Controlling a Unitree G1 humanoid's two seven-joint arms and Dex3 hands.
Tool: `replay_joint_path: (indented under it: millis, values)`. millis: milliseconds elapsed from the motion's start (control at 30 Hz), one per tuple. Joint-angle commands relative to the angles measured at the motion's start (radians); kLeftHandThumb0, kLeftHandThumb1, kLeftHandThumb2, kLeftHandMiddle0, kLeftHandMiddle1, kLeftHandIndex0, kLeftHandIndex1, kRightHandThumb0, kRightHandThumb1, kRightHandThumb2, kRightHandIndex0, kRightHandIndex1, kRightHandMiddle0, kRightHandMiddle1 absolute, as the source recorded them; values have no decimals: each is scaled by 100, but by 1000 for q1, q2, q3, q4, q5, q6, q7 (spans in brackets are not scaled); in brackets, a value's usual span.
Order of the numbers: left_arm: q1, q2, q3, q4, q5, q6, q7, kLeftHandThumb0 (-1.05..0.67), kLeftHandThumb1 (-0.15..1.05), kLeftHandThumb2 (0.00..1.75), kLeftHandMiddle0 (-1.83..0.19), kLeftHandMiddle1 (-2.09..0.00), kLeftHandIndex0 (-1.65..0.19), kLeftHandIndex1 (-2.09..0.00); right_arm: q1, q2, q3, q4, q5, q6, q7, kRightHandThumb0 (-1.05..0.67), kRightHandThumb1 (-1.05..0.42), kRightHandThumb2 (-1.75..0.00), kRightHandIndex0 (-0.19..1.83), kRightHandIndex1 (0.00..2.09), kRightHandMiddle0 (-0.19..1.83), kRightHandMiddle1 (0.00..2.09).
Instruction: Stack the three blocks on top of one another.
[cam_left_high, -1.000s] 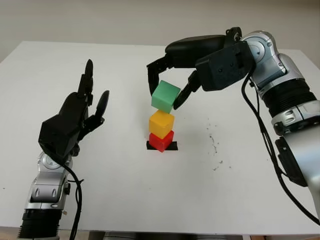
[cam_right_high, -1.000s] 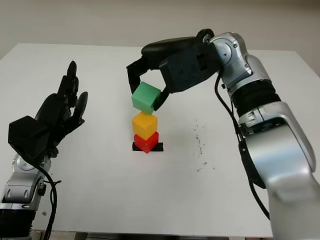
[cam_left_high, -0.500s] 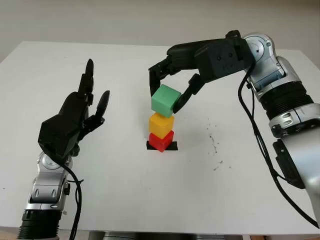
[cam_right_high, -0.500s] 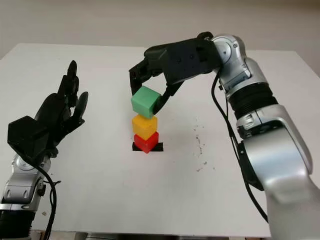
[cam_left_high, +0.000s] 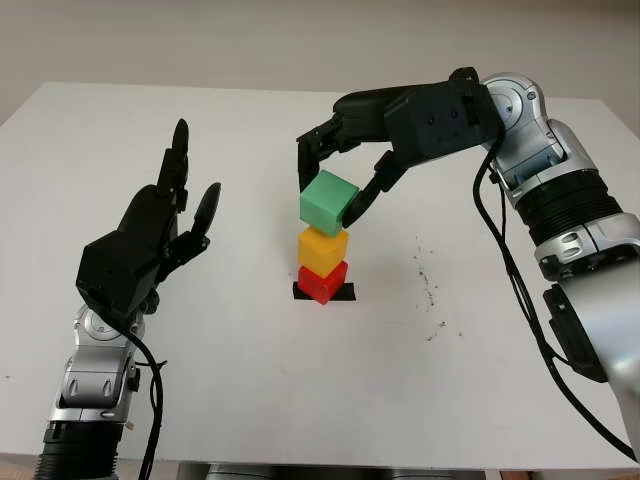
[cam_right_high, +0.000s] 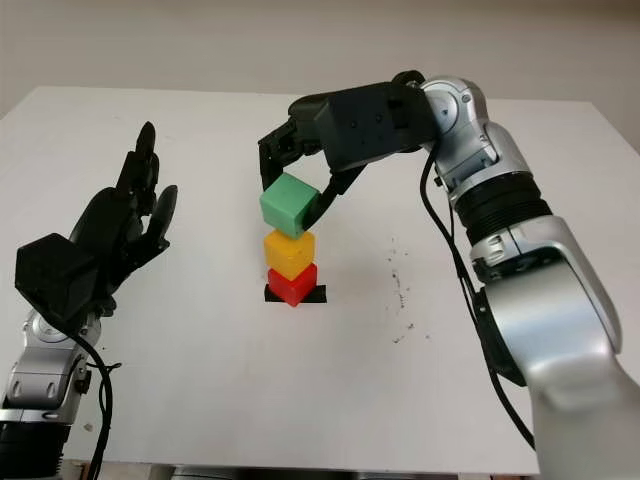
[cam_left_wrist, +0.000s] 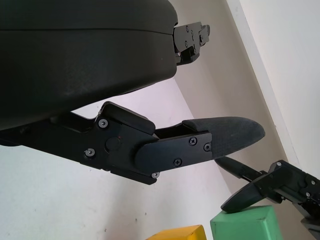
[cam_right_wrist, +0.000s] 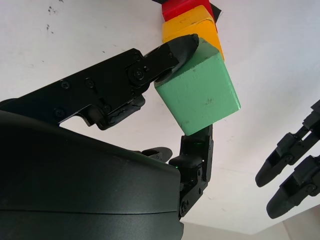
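Fingers (cam_right_wrist: 175, 52) of right hand (cam_left_high: 335, 180) pinch smooth green cube (cam_left_high: 328, 201) — tilted

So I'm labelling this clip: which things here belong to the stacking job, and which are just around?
Part of the job:
green block, gripped by the right hand just above the stack
yellow block, on the red one
red block, on the black marker

Just around:
left hand, open, raised to the left
black marker
white table
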Motion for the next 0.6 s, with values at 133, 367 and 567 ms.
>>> replay_joint_path:
  millis: [133,367,567]
  values:
    - [7,3,3,-24,-5,4,-2,-80,105,62,19,0,19,0,15,7,-4,2,3,-8,-1,-48,-93,-5,36,5,43,152]
    - [11,1,-1,-29,8,7,7,-79,105,63,19,-1,19,0,15,4,5,-7,-12,-7,0,-50,-93,-5,36,5,43,152]
    - [13,2,1,-31,8,8,5,-80,105,63,19,-1,19,0,19,4,11,-4,-24,-12,2,-51,-93,-5,36,5,43,149]
